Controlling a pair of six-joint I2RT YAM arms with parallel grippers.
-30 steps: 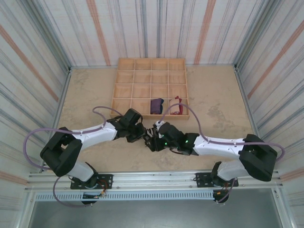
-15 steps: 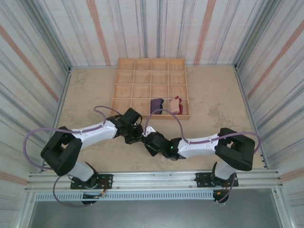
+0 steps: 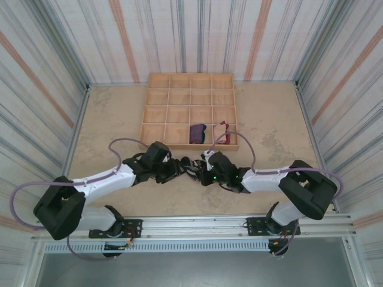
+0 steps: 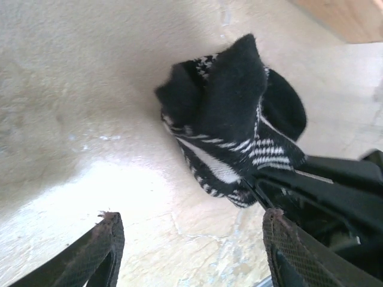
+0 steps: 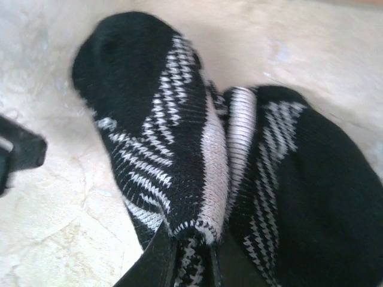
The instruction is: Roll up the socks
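1. The desk (image 3: 269, 119) is a beige, mottled, stone-like surface with a few darker stains on its right side; the left wrist view catches a bright glare patch on it.
2. Striped walls (image 3: 48, 72) in grey and white with orange-brown bands close it in on the left, back and right, and a metal rail (image 3: 191, 224) runs along the near edge.
3. A wooden tray (image 3: 157, 95) of square compartments lies at the back middle of the desk.
4. The purple sock (image 3: 197, 133) sits in the tray's near row, third compartment from the left; the tan sock (image 3: 224, 133) sits in the rightmost one beside it.
5. The striped sock (image 4: 230, 119) lies bunched on the desk in front of the tray, between the two arms.
6. The left tool (image 4: 191, 218) stands wide, its fingers apart and clear of the striped sock, just short of it.
7. The right tool (image 5: 191, 257) is pinched narrow on the striped sock's edge.
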